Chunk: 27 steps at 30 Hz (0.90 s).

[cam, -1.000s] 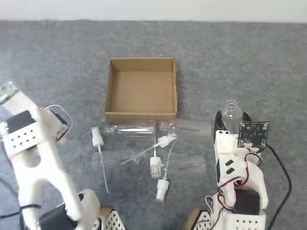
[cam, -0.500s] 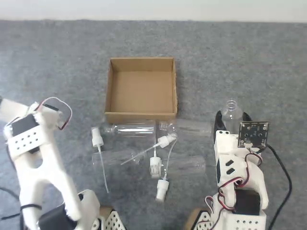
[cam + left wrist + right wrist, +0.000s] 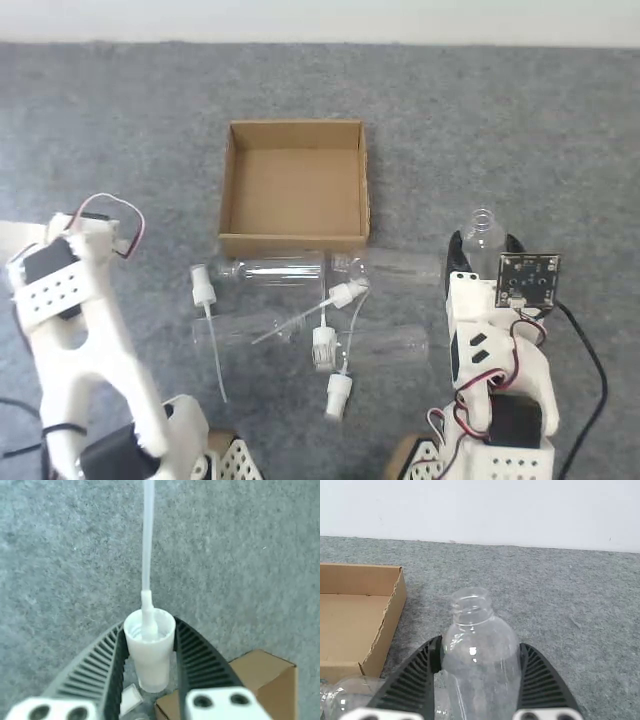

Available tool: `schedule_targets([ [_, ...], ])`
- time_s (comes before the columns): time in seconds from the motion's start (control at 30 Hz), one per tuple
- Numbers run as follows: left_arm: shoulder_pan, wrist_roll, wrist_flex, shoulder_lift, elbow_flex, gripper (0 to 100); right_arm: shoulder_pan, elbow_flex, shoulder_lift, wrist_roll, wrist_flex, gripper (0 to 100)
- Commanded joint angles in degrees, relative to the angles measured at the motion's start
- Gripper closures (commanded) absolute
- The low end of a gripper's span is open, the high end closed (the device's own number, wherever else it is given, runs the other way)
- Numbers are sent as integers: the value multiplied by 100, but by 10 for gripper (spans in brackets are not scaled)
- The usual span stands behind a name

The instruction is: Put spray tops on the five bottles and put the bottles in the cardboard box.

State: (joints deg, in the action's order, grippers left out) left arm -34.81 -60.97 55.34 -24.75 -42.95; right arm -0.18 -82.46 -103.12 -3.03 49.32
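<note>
One clear bottle (image 3: pixel 480 655) stands upright and uncapped off the near right corner of the cardboard box (image 3: pixel 294 190). The right gripper (image 3: pixel 480 647) is clamped around its body, one finger on each side. Four more bottles lie on their sides along the box's near wall, the closest bottle (image 3: pixel 275 270) just beside that wall. Loose spray tops (image 3: pixel 323 347) lie among them, tubes crossing. The left gripper (image 3: pixel 149 630) is closed on a white spray top (image 3: pixel 149 650), whose dip tube (image 3: pixel 147 535) points away over the grey carpet (image 3: pixel 240 555). The left arm (image 3: pixel 70 290) stands well off the box's near left corner.
</note>
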Motion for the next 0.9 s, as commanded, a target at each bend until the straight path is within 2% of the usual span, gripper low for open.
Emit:
schedule_targets([
  [0.0, 0, -88, -176, -44, 57, 959, 31, 62, -84, 18, -127, 957],
  [0.13, 0, -88, -176, -62, 57, 938, 31, 62, -84, 18, -127, 956],
  [0.37, 0, -88, -158, -88, 57, 730, 31, 62, -84, 18, -127, 956],
  [0.53, 0, -62, 149, -97, 110, 726, 31, 62, -84, 18, -127, 956],
  [0.73, -44, -18, 158, -97, 119, 726, 31, 62, -84, 18, -127, 956],
  [0.87, -88, 563, 158, -97, 119, 744, 31, 62, -84, 18, -127, 955],
])
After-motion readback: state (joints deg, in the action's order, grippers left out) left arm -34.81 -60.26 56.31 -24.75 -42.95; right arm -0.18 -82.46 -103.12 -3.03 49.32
